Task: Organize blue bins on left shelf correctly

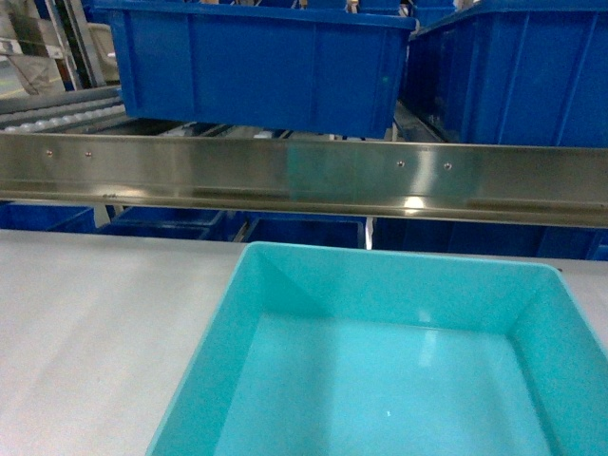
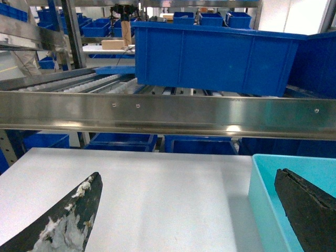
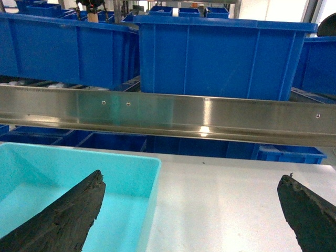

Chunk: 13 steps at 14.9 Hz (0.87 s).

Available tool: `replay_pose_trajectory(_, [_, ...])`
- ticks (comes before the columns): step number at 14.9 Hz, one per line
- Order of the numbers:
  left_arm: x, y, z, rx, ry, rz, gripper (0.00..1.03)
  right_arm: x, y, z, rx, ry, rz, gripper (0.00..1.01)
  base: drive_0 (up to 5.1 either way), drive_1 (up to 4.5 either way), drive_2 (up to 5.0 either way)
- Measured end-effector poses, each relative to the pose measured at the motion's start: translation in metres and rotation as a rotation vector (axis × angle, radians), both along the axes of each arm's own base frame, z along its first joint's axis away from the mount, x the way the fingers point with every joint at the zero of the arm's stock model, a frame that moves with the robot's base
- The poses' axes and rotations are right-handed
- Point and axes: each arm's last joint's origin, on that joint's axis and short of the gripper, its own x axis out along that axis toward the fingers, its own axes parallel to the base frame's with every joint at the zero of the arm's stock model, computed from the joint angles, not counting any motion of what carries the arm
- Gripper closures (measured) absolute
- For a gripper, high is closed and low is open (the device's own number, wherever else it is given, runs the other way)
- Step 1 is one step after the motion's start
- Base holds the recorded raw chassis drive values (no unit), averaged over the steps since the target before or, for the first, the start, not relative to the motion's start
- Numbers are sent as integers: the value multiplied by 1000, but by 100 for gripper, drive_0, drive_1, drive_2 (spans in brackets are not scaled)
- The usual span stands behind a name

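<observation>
A light turquoise bin stands empty on the pale table, just below the front steel rail of the left shelf. Dark blue bins sit on the shelf lanes behind the rail. My left gripper is open and is held level, short of the turquoise bin's left wall, with neither finger over the inside. My right gripper is open and held level, short of the bin's right wall. Neither gripper shows in the head view.
White rollers slope down an unoccupied lane left of the big dark blue bin. More blue bins sit on the lower level under the rail. Bare table lies left of the turquoise bin. Further racks with bins stand behind.
</observation>
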Motion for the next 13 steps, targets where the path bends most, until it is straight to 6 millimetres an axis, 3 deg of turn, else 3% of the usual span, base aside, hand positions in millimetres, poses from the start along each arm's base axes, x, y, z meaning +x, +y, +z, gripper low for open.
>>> replay_pose_trajectory(13, [0,0,0,0,0,0,5,0,0,0,0,0,0,3,0,0,0])
